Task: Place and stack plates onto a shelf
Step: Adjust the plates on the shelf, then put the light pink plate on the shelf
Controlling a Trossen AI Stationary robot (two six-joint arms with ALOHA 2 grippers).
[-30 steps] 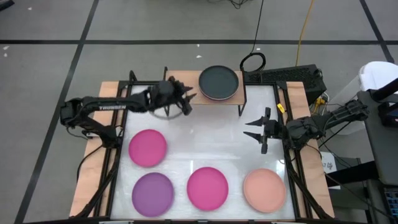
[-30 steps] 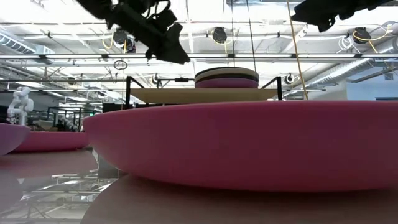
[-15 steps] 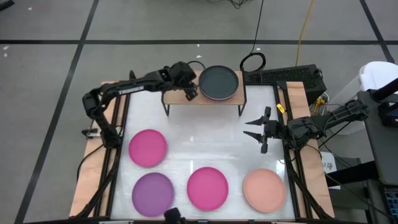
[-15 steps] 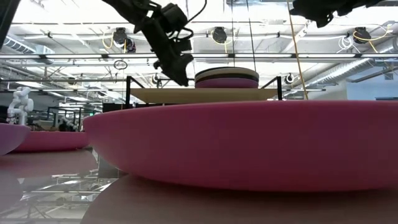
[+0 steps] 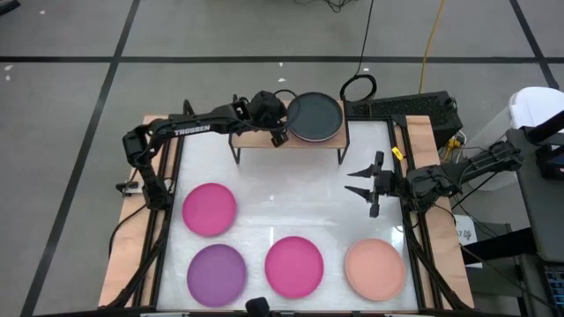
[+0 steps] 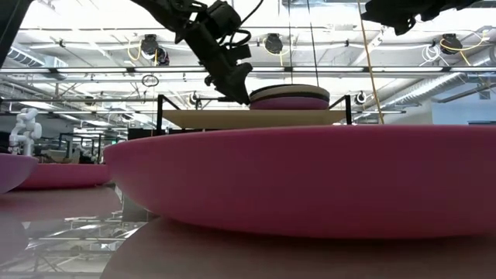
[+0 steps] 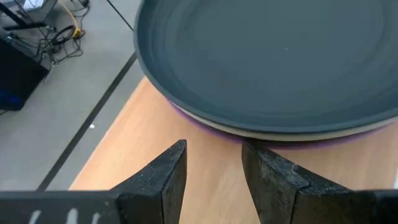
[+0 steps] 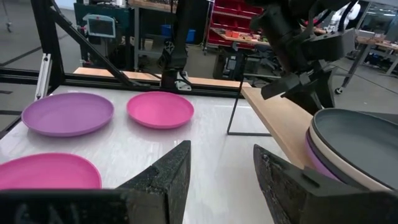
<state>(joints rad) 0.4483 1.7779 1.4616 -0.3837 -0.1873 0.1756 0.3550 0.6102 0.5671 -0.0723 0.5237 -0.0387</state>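
L gripper [image 5: 280, 134] sits over the shelf [image 5: 251, 139] at the far side of the table, fingers a narrow gap apart w/ nothing between them, tips just beside the left rim of the plate stack [image 5: 313, 117]; whether they touch it can't be told. In the left wrist view the two fingers [image 7: 163, 174] hang over bare wood right below the stack's edge. Stack is on the shelf's right half: dark grey plate [image 7: 273, 56] on top, a beige one under it, a purple rim showing at the bottom; the low view shows a pink layer lowest. Left half of the shelf is bare board under the arm. R gripper [image 5: 363, 187] hovers over the table's right-middle, well apart from the shelf, fingers part open, empty. Four more plates lie on the white table [image 5: 291, 202]: magenta plate [image 5: 209, 209] at left-middle, purple plate [image 5: 217, 271] near-left, second magenta plate [image 5: 294, 265] near-centre, salmon plate [image 5: 374, 268] near-right, none touching. Black shelf legs [image 5: 342, 141] stand between R gripper and the stack. A coiled black cable [image 5: 358, 88] and dark keyboard-like unit [image 5: 414, 107] lie beyond the shelf, far-right.
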